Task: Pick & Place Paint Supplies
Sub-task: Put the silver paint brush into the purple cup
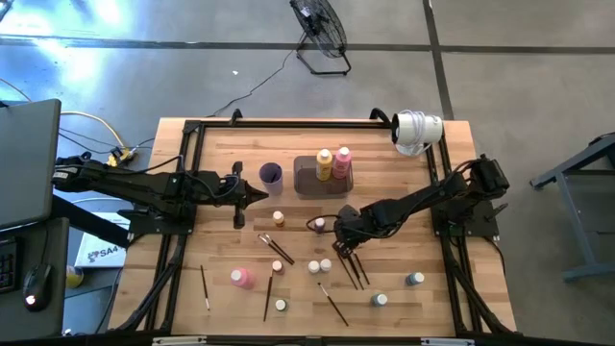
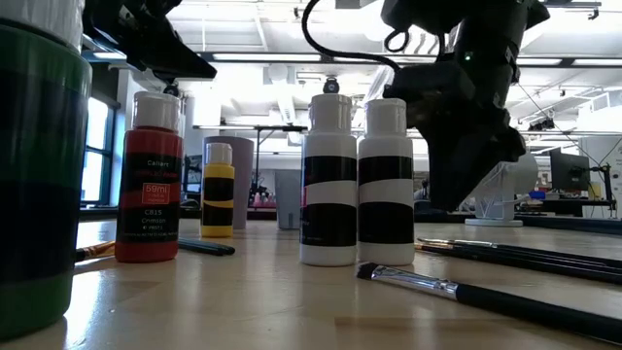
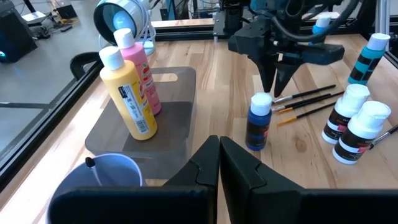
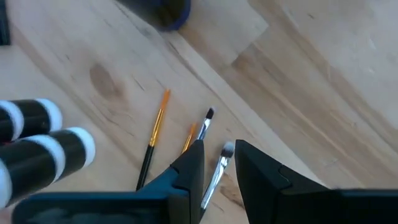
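High view: the table (image 1: 461, 192) spreads wide, with the grey tray (image 1: 306, 183) near its far middle already carrying a yellow bottle (image 1: 325, 161) and a pink bottle (image 1: 342, 163), and a purple cup (image 1: 271, 174) just beside it. The left gripper (image 1: 258, 195) waits near that cup, fingers pressed together and empty. The right gripper (image 1: 340, 247) points down over a loose fan of brushes (image 1: 354, 269), with a blue bottle (image 1: 320, 225) close by and two white-capped bottles (image 1: 320, 266) just beside the fan. In the right wrist view the fingers (image 4: 186, 171) stand slightly apart with a silver-ferruled brush (image 4: 217, 171) running between them; whether they have actually pinched it I cannot tell. The step seems to be lifting one brush. To do it well, the jaws should straddle one handle only and close squarely across it, since the neighbouring handles lie near enough to be dragged along. Open room lies toward the tray, but the blue bottle stands on that line and wants a clear lift first. More bottles and brushes lie scattered toward the near edge, well inside it.
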### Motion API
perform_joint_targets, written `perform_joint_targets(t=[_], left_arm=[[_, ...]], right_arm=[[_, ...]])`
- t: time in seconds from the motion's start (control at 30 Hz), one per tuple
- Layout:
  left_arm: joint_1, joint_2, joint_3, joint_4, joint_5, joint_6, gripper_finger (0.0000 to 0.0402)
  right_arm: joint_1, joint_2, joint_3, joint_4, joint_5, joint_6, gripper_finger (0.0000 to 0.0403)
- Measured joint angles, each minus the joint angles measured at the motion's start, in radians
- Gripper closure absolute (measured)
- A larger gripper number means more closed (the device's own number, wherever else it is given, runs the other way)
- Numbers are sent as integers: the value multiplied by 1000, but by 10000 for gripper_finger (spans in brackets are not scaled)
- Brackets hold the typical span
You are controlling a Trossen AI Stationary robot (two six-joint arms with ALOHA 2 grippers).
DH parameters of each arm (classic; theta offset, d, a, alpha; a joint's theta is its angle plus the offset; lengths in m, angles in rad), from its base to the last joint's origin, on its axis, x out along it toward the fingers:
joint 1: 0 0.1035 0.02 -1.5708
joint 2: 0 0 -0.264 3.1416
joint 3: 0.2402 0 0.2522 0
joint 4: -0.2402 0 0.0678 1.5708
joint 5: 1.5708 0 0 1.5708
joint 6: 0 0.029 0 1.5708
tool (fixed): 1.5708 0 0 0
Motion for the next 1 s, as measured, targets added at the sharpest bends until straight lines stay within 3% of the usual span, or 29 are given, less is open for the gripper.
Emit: perform_joint_targets(t=[0.4,0.73,1.0], left_arm=[[0,0,0,0,3,-23,391],[0,0,0,0,3,-24,391],[0,0,0,0,3,-24,391]], right_arm=[[16,95,2,14,-27,13,329],[16,90,2,16,7,-15,393],[14,77,0,16,-23,-35,399]])
